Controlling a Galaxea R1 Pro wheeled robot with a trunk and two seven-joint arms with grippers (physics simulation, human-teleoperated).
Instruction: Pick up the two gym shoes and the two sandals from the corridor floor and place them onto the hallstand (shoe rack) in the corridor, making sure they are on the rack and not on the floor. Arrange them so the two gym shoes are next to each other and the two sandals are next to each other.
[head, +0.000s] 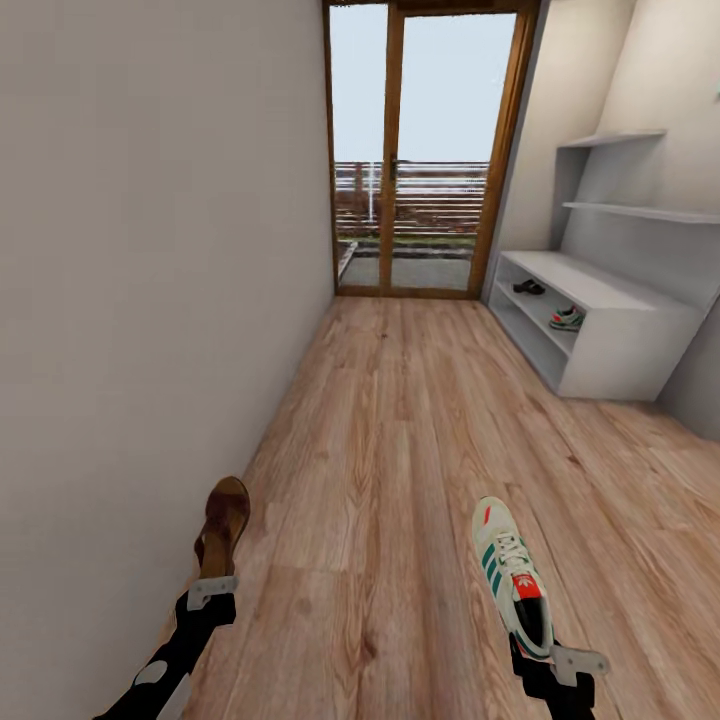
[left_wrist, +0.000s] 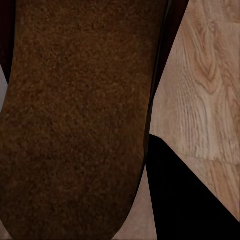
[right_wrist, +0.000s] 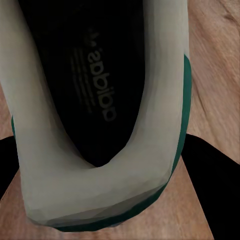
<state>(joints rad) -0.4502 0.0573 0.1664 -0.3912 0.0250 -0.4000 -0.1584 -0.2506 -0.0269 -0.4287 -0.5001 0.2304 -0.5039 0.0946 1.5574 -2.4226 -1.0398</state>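
A: Which shoes are off the light brown wood-plank corridor floor (head: 400, 450)?

B: A dark brown leather sandal with a tan footbed (head: 224, 522), near the left wall, toe pointing away, and a white lace-up gym shoe with green stripes and a red-orange tongue (head: 514, 575) at the right, its dark insole (right_wrist: 90, 80) open to view.

A: And the pale grey-white hallstand (head: 640, 335)?

B: Its upper open shelf carries a second dark sandal (head: 529, 288); the same shelf carries a second white-and-green sneaker (head: 568, 319)

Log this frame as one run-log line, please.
left gripper: holds sandal | right gripper: holds gym shoe | hallstand: one sandal, one gym shoe shelved
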